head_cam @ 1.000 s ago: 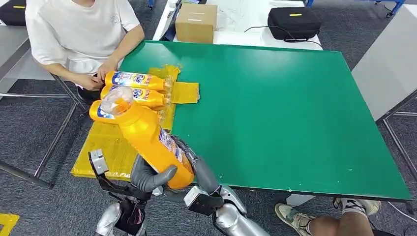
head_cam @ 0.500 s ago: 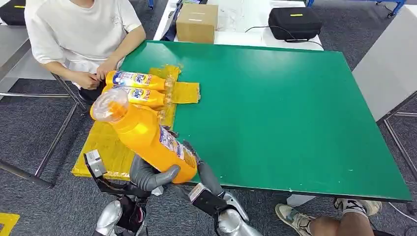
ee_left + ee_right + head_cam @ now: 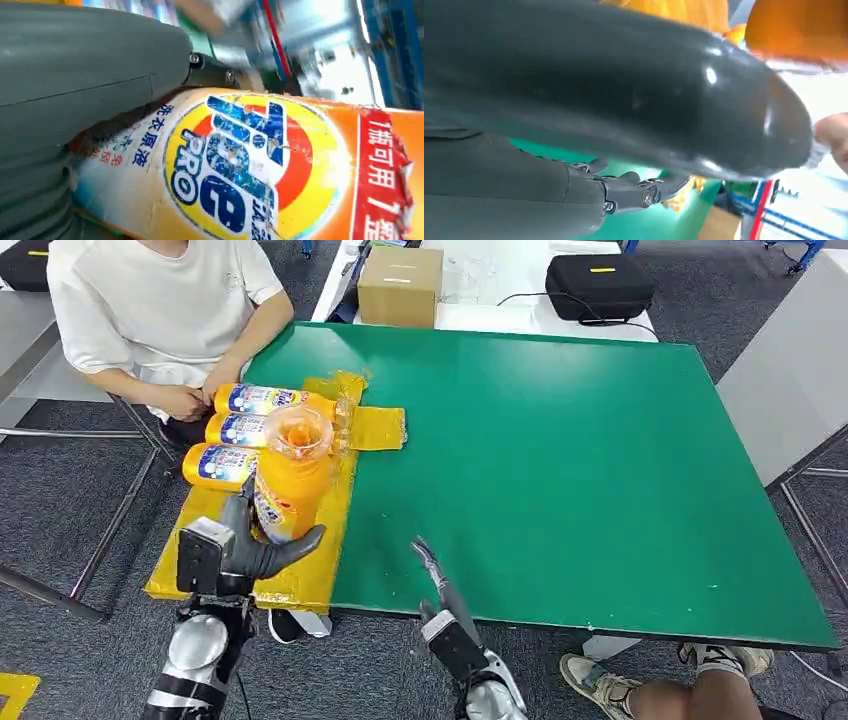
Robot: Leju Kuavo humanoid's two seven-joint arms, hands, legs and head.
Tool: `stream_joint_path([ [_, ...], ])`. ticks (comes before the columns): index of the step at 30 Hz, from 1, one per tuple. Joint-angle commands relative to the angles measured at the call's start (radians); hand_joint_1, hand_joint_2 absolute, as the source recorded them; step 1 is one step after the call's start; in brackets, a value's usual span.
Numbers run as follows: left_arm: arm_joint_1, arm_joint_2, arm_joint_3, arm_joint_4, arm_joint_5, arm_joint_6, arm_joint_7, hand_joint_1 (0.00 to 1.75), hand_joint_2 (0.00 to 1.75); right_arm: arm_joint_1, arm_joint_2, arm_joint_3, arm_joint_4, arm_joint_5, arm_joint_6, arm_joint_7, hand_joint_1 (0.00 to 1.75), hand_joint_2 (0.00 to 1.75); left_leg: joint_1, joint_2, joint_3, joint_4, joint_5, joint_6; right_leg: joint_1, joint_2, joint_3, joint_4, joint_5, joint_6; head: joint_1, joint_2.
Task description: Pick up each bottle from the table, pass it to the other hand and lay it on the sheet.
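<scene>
**Left hand gripping, right hand empty**

The left hand [image 3: 250, 545] is raised over the near edge of the yellow sheet [image 3: 300, 580], thumb and fingers wrapped around the lower body of an orange bottle [image 3: 285, 475] held nearly upright. The right hand [image 3: 432, 575] hangs to the right of the sheet, fingers straight, apart, holding nothing.
</scene>
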Motion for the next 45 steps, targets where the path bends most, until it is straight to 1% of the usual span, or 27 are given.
stream_joint_path([
  [1, -0.179, 0.096, 0.081, 0.414, -0.429, 0.138, 0.087, 1.75, 1.75, -0.022, -0.031, -0.022, 0.029, -0.014, 0.026, 0.001, 0.00, 0.00, 0.000, -0.002, 0.004, -0.002, 0.000, -0.001, 0.000, -0.002, 0.004, -0.001, -0.001, -0.001, 0.000, 0.000],
  [3, -0.237, 0.119, 0.093, 0.553, -0.534, 0.183, 0.090, 1.75, 1.75, -0.024, -0.032, -0.021, 0.013, -0.020, 0.043, 0.001, 0.00, 0.00, 0.000, -0.002, 0.008, -0.002, -0.001, -0.002, 0.000, -0.002, 0.008, -0.002, -0.002, -0.002, 0.000, 0.000],
  [5, -0.279, 0.153, 0.089, 0.670, -0.634, 0.201, 0.107, 1.75, 1.75, -0.005, -0.038, -0.004, -0.072, -0.042, 0.046, 0.001, 0.00, 0.00, 0.000, -0.002, 0.007, -0.002, -0.001, -0.002, 0.000, -0.001, 0.007, -0.001, -0.001, -0.002, 0.000, 0.000],
  [6, -0.285, 0.157, 0.095, 0.690, -0.638, 0.204, 0.097, 1.75, 1.75, -0.003, -0.037, -0.002, -0.073, -0.040, 0.044, 0.001, 0.00, 0.00, 0.000, -0.001, 0.004, -0.002, 0.000, -0.001, 0.000, 0.000, 0.004, -0.001, -0.001, -0.002, 0.000, 0.000],
  [8, -0.310, 0.170, 0.115, 0.774, -0.691, 0.204, 0.113, 1.75, 1.75, 0.030, -0.034, -0.012, -0.169, -0.063, -0.003, 0.001, 0.00, 0.00, 0.001, -0.001, 0.007, -0.001, -0.002, -0.002, 0.001, -0.001, 0.007, 0.000, -0.003, -0.003, 0.000, 0.000],
  [9, -0.312, 0.173, 0.122, 0.787, -0.694, 0.208, 0.104, 1.75, 1.75, 0.032, -0.032, -0.013, -0.171, -0.060, -0.004, 0.001, 0.00, 0.00, 0.000, 0.000, 0.003, -0.001, 0.000, -0.001, 0.000, 0.000, 0.003, 0.000, -0.001, -0.001, 0.000, 0.000],
  [11, -0.312, 0.173, 0.122, 0.787, -0.694, 0.208, 0.104, 1.75, 1.75, 0.032, -0.032, -0.013, -0.171, -0.060, -0.004, 0.001, 0.00, 0.00, 0.001, 0.001, 0.007, -0.001, -0.002, -0.002, 0.001, 0.000, 0.007, 0.000, -0.003, -0.002, 0.000, 0.000],
  [12, -0.312, 0.173, 0.122, 0.787, -0.694, 0.208, 0.104, 1.75, 1.75, 0.032, -0.032, -0.013, -0.171, -0.060, -0.004, 0.001, 0.00, 0.00, 0.001, 0.000, 0.004, -0.001, -0.001, -0.001, 0.000, -0.001, 0.004, 0.000, -0.002, -0.001, 0.000, 0.000],
  [13, -0.312, 0.173, 0.122, 0.787, -0.694, 0.208, 0.104, 1.75, 1.75, 0.032, -0.032, -0.013, -0.171, -0.060, -0.004, 0.001, 0.00, 1.75, 0.001, 0.000, 0.006, -0.001, -0.002, -0.002, 0.001, -0.001, 0.006, 0.000, -0.003, -0.002, 0.000, 0.000],
  [17, -0.313, 0.176, 0.113, 0.793, -0.716, 0.214, 0.113, 1.75, 1.75, 0.042, -0.028, -0.022, -0.198, -0.066, -0.021, 0.001, 0.00, 1.75, 0.001, 0.000, 0.007, -0.001, -0.002, -0.002, 0.001, -0.001, 0.007, 0.000, -0.003, -0.002, 0.000, 0.000],
  [18, -0.297, 0.182, 0.134, 0.844, -0.800, 0.204, 0.171, 1.75, 1.75, 0.080, 0.018, -0.080, -0.271, -0.079, -0.127, 0.001, 0.00, 1.75, 0.002, 0.001, 0.004, 0.000, -0.001, -0.001, 0.001, 0.000, 0.004, 0.000, -0.002, -0.001, 0.000, 0.000],
  [19, -0.291, 0.179, 0.134, 0.849, -0.805, 0.194, 0.170, 1.75, 1.75, 0.080, 0.021, -0.087, -0.267, -0.073, -0.126, 0.001, 0.00, 1.75, 0.002, 0.001, 0.008, 0.000, -0.004, -0.002, 0.002, 0.000, 0.008, 0.001, -0.004, -0.002, 0.000, 0.000],
  [20, -0.286, 0.179, 0.137, 0.849, -0.811, 0.185, 0.174, 1.75, 1.75, 0.079, 0.026, -0.097, -0.261, -0.070, -0.115, 0.001, 0.00, 1.75, 0.000, -0.001, 0.005, -0.001, -0.001, -0.001, 0.000, 0.001, 0.004, 0.000, -0.002, -0.002, 0.000, 0.000],
  [21, -0.283, 0.179, 0.137, 0.848, -0.812, 0.187, 0.174, 1.75, 1.75, 0.079, 0.025, -0.099, -0.261, -0.069, -0.113, 0.001, 0.00, 1.75, 0.001, 0.002, 0.008, -0.001, -0.003, -0.002, 0.001, 0.003, 0.007, 0.000, -0.003, -0.002, 0.000, 0.000],
  [22, -0.280, 0.178, 0.138, 0.848, -0.813, 0.189, 0.174, 1.75, 1.75, 0.079, 0.024, -0.101, -0.262, -0.068, -0.111, 0.001, 0.00, 1.75, 0.000, 0.002, 0.005, -0.001, -0.002, -0.002, 0.000, 0.002, 0.004, 0.000, -0.001, -0.002, 0.000, 0.000],
  [25, -0.272, 0.179, 0.138, 0.843, -0.820, 0.169, 0.168, 1.75, 1.75, 0.078, 0.026, -0.122, -0.248, -0.076, -0.098, 0.001, 0.00, 1.75, 0.000, 0.003, 0.008, -0.002, -0.002, -0.003, 0.000, 0.003, 0.006, 0.000, -0.002, -0.003, 0.000, 0.000],
  [26, -0.266, 0.176, 0.156, 0.831, -0.801, 0.153, 0.152, 1.68, 1.75, 0.071, 0.026, -0.131, -0.232, -0.081, -0.077, 0.001, 0.00, 1.75, 0.001, 0.003, 0.010, -0.002, -0.003, -0.003, 0.001, 0.003, 0.008, 0.000, -0.002, -0.003, 0.000, 0.000],
  [27, -0.264, 0.173, 0.165, 0.825, -0.791, 0.141, 0.139, 1.48, 1.75, 0.066, 0.026, -0.135, -0.216, -0.084, -0.051, 0.001, 0.00, 1.75, 0.001, 0.003, 0.009, -0.002, -0.003, -0.003, 0.000, 0.003, 0.007, 0.000, -0.002, -0.002, 0.000, 0.000],
  [28, -0.261, 0.174, 0.163, 0.819, -0.791, 0.130, 0.125, 0.87, 1.75, 0.066, 0.028, -0.139, -0.214, -0.092, -0.032, 0.001, 0.00, 1.75, 0.001, 0.004, 0.012, -0.003, -0.003, -0.003, 0.001, 0.004, 0.009, -0.001, -0.002, -0.003, 0.000, 0.000],
  [29, -0.256, 0.174, 0.161, 0.814, -0.789, 0.119, 0.111, 0.47, 1.75, 0.064, 0.031, -0.139, -0.206, -0.100, -0.015, 0.001, 0.00, 1.75, 0.001, 0.003, 0.011, -0.002, -0.003, -0.003, 0.000, 0.003, 0.009, -0.001, -0.001, -0.002, 0.000, 0.000],
  [31, -0.250, 0.174, 0.160, 0.811, -0.787, 0.114, 0.104, 0.47, 1.75, 0.063, 0.032, -0.135, -0.201, -0.100, -0.006, 0.001, 0.00, 1.75, 0.000, 0.003, 0.012, -0.003, -0.003, -0.003, 0.000, 0.003, 0.010, 0.000, -0.002, -0.002, 0.000, 0.000],
  [32, -0.247, 0.174, 0.156, 0.808, -0.788, 0.110, 0.095, 0.10, 1.75, 0.061, 0.033, -0.131, -0.199, -0.100, 0.003, 0.001, 0.00, 1.75, 0.001, 0.004, 0.014, -0.003, -0.003, -0.003, 0.001, 0.003, 0.012, -0.001, -0.002, -0.003, 0.000, 0.000],
  [33, -0.246, 0.175, 0.155, 0.806, -0.788, 0.107, 0.091, 0.00, 1.75, 0.061, 0.032, -0.129, -0.198, -0.102, 0.009, 0.001, 0.00, 1.75, 0.001, 0.002, 0.014, -0.003, -0.003, -0.003, 0.001, 0.002, 0.012, -0.001, -0.002, -0.003, 0.000, 0.000],
  [36, -0.242, 0.175, 0.136, 0.798, -0.786, 0.069, 0.061, 0.00, 1.75, 0.049, 0.031, -0.112, -0.177, -0.104, 0.042, 0.001, 0.00, 1.75, 0.001, 0.003, 0.015, -0.003, -0.003, -0.003, 0.001, 0.004, 0.013, -0.001, -0.002, -0.004, 0.000, 0.000],
  [40, -0.210, 0.190, 0.135, 0.747, -0.730, 0.029, -0.031, 0.00, 1.75, 0.049, 0.016, -0.092, -0.182, -0.122, 0.055, 0.001, 0.00, 1.75, 0.001, 0.003, 0.016, -0.003, -0.003, -0.003, 0.001, 0.004, 0.015, -0.001, -0.003, -0.004, 0.000, 0.000],
  [44, -0.199, 0.204, 0.141, 0.693, -0.693, -0.010, -0.055, 0.00, 1.75, 0.045, 0.012, -0.087, -0.171, -0.130, 0.075, 0.001, 0.00, 1.75, 0.001, 0.002, 0.019, -0.003, -0.004, -0.004, 0.001, 0.004, 0.017, -0.001, -0.004, -0.005, 0.000, 0.000],
  [45, -0.197, 0.212, 0.138, 0.664, -0.681, -0.031, -0.053, 0.00, 1.75, 0.045, 0.009, -0.083, -0.174, -0.132, 0.078, 0.001, 0.00, 0.00, 0.001, 0.001, 0.015, -0.002, -0.002, -0.003, 0.001, 0.003, 0.014, 0.000, -0.003, -0.004, 0.000, 0.000],
])
